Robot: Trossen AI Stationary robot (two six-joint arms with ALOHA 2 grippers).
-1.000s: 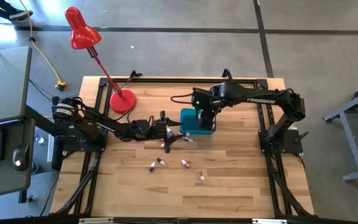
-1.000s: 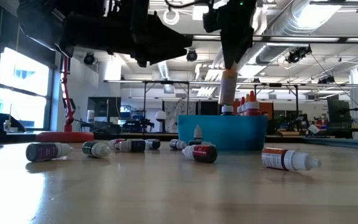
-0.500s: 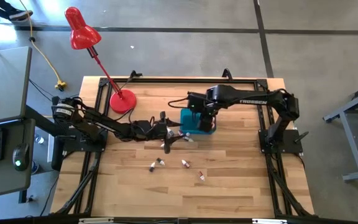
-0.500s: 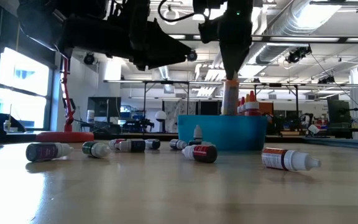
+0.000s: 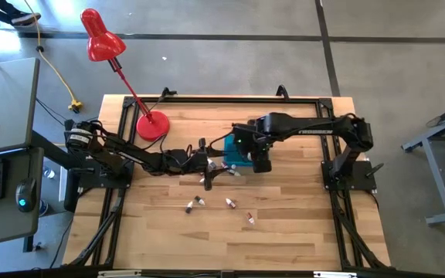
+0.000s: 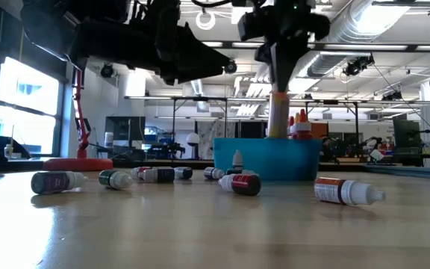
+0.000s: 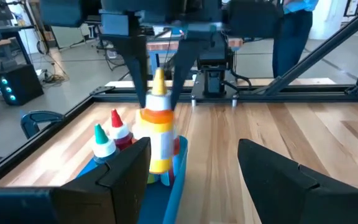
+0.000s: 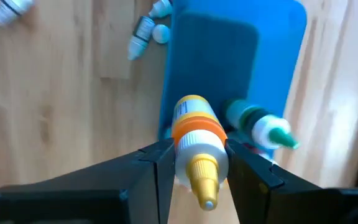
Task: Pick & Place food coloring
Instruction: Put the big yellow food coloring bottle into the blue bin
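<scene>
The blue bin (image 5: pixel 234 148) stands mid-table. My right gripper (image 7: pixel 158 68) hangs over it, shut on a yellow-orange food coloring bottle (image 7: pixel 157 134) that stands upright, its lower end down inside the bin (image 7: pixel 173 186). A red-tipped bottle (image 7: pixel 117 127) and a green-tipped one (image 7: pixel 103 140) stand in the bin beside it. My left gripper (image 5: pixel 209 168) hovers open just left of the bin and touches nothing. Several more bottles (image 6: pixel 241 183) lie on their sides on the table. My right gripper pinches the yellow-orange bottle at its pale top (image 7: pixel 158 84), just above the orange band, between the two fingers (image 8: pixel 160 168). It comes from above, pointing down. The bottle hangs upright with its lower end inside the bin; whether it rests on the bin's floor I cannot tell.
Loose bottles lie near the bin's left side (image 5: pixel 226 168) and toward the near edge (image 5: pixel 195 203), (image 5: pixel 229 203), (image 5: pixel 250 219). A red desk lamp (image 5: pixel 103 38) has its base (image 5: pixel 151 125) on the far left of the table. Black frame rails run along the table's edges.
My right gripper has moved a little toward the table's near edge over the bin and come down slightly, still shut on the yellow-orange bottle, whose lower end has sunk deeper behind the bin's wall.
</scene>
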